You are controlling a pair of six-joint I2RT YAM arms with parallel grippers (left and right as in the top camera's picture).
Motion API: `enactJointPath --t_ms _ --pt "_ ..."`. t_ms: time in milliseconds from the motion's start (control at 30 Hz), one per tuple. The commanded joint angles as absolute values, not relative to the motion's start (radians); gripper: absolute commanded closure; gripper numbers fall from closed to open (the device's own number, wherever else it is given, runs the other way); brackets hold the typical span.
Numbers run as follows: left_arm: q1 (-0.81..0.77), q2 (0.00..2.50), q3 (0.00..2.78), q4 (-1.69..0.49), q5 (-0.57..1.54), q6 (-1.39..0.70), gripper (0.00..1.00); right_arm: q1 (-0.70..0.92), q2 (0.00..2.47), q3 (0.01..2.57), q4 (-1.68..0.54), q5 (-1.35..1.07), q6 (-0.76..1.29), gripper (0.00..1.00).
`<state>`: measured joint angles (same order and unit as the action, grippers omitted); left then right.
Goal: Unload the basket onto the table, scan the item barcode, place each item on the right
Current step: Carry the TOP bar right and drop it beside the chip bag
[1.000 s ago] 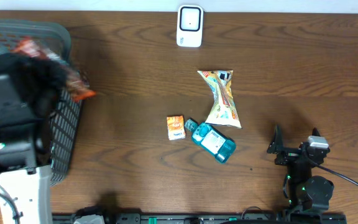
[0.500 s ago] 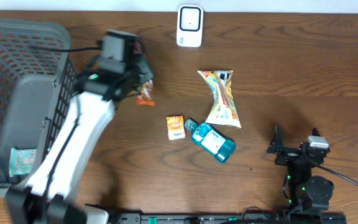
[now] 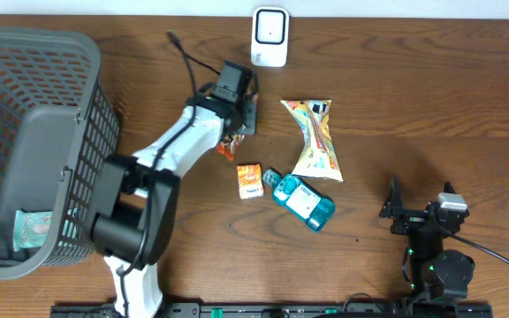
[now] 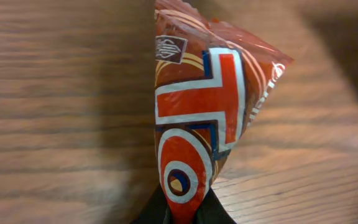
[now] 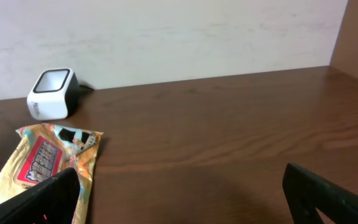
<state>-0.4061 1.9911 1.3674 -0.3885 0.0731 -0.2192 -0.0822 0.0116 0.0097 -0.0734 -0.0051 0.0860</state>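
I'm pinching the red snack packet (image 4: 204, 124) by one thin edge in the left hand (image 4: 179, 211), worrying it'll swing or slip and miss the scanner (image 3: 269, 37).

The overhead camera looks straight down on the table (image 3: 414, 88) from well above. It takes in the basket (image 3: 95, 150) at the left, the scanner (image 3: 269, 37) at the far edge and both arms. The left wrist camera faces the table along the left tool (image 4: 182, 214) from very close, so the packet (image 4: 197, 118) fills much of its frame. The right wrist camera sits low and looks level across the table to the wall (image 5: 166, 31), with the fingers (image 5: 328, 193) of the right tool (image 5: 180, 171) at its bottom corners. It shares the scanner and bag (image 5: 48, 158) with the overhead view. The left wrist view shares only the packet and wood.
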Motion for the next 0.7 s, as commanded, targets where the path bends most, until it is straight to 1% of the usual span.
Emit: enactJointPath --t_ms 0,133,300,333,367,400,433,533,667 --pt "-0.428 2.041 1.364 -0.387 0.165 -0.018 0.92 -0.086 0.006 0.005 -0.075 -0.010 0.073 0.01" --pt "-0.445 2.038 1.364 -0.375 0.327 -0.015 0.91 -0.086 0.006 0.005 -0.075 -0.009 0.073 0.01" --pt "-0.451 1.998 1.365 -0.404 0.420 0.007 0.83 -0.086 0.006 0.005 -0.075 -0.009 0.073 0.01" --pt "-0.451 1.984 1.365 -0.415 0.419 0.007 0.72 -0.086 0.006 0.005 -0.075 -0.009 0.073 0.01" --pt "-0.450 1.966 1.365 -0.426 0.403 0.007 0.58 -0.086 0.006 0.005 -0.075 -0.010 0.073 0.01" --pt "-0.448 1.948 1.365 -0.433 0.367 0.007 0.18 -0.086 0.006 0.005 -0.075 -0.009 0.073 0.01" --pt "-0.446 1.930 1.365 -0.439 0.322 0.007 0.02 -0.086 0.006 0.005 -0.075 -0.009 0.073 0.01" --pt "-0.435 1.848 1.366 -0.470 0.164 0.006 0.01 -0.086 0.006 0.005 -0.075 -0.009 0.073 0.01" --pt "-0.413 1.678 1.368 -0.512 0.065 0.003 0.00 -0.086 0.006 0.005 -0.075 -0.009 0.073 0.01"
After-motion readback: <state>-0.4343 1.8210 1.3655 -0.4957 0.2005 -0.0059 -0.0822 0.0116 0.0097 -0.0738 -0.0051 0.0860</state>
